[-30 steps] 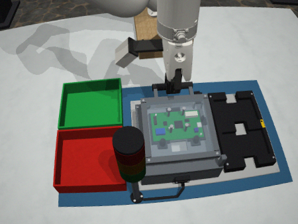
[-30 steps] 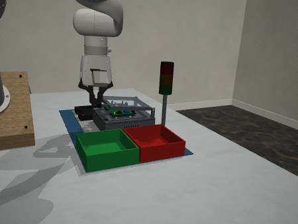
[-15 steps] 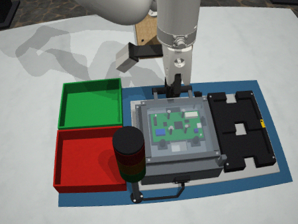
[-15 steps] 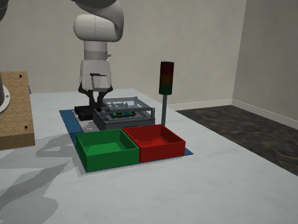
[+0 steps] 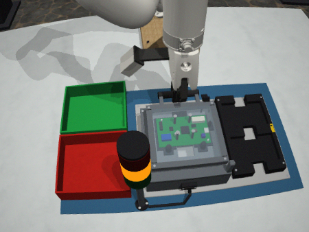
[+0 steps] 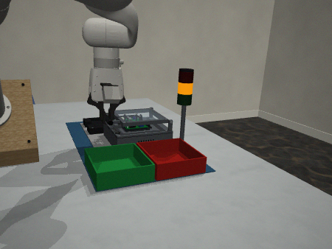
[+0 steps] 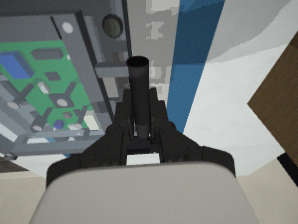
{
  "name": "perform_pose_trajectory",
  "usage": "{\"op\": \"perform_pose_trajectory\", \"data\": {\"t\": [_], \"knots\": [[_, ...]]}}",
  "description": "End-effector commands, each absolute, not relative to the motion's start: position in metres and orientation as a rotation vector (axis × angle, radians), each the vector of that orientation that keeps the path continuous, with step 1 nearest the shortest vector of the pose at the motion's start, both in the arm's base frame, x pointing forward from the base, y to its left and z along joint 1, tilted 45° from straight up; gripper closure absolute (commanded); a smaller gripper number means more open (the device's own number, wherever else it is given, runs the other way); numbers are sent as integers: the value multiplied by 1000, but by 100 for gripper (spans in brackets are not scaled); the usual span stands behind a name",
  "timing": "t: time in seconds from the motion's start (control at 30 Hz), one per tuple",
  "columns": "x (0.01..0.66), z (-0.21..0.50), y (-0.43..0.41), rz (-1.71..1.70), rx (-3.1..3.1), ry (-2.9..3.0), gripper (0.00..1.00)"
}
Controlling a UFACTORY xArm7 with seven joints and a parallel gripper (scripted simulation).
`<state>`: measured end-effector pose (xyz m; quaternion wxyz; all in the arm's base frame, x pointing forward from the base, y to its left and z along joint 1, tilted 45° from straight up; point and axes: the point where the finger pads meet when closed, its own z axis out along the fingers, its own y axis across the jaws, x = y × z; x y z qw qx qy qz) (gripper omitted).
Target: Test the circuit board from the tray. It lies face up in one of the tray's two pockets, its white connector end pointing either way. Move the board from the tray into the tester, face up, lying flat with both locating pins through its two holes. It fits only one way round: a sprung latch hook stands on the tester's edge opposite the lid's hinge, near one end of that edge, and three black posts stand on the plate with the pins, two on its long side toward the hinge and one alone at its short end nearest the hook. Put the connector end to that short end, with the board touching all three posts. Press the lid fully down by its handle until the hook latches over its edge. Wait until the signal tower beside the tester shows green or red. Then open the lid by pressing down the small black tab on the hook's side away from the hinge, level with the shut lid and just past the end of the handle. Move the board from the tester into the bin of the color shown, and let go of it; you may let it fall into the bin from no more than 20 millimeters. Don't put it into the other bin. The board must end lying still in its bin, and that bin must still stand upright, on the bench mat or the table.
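The green circuit board (image 5: 182,128) lies face up in the grey tester (image 5: 185,144), under the shut clear-framed lid (image 5: 183,132). It also shows in the wrist view (image 7: 35,80). My gripper (image 5: 180,92) is shut on the lid's black handle bar (image 7: 139,95) at the tester's far edge, with the lid lying flat and level. The signal tower (image 5: 134,160) beside the tester shows amber, as also seen in the exterior view (image 6: 185,88). The latch hook is hidden from me.
The green bin (image 5: 93,107) and the red bin (image 5: 92,166) stand left of the tester, both empty. The black tray (image 5: 253,132) lies to the right with empty pockets. A wooden block (image 6: 15,121) stands behind the blue mat.
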<state>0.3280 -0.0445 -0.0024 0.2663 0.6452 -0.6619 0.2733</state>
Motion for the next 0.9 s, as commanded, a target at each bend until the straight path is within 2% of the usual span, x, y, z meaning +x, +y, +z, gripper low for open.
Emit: {"op": "perform_pose_trajectory", "data": {"t": [0.0,0.37,0.4,0.87], "knots": [[328,-2,-44,739,1743,-1788,100],[328,-3,-44,739,1743,-1788,100],[328,-3,-44,739,1743,-1788,78],[328,-3,-44,739,1743,-1788,78]]}}
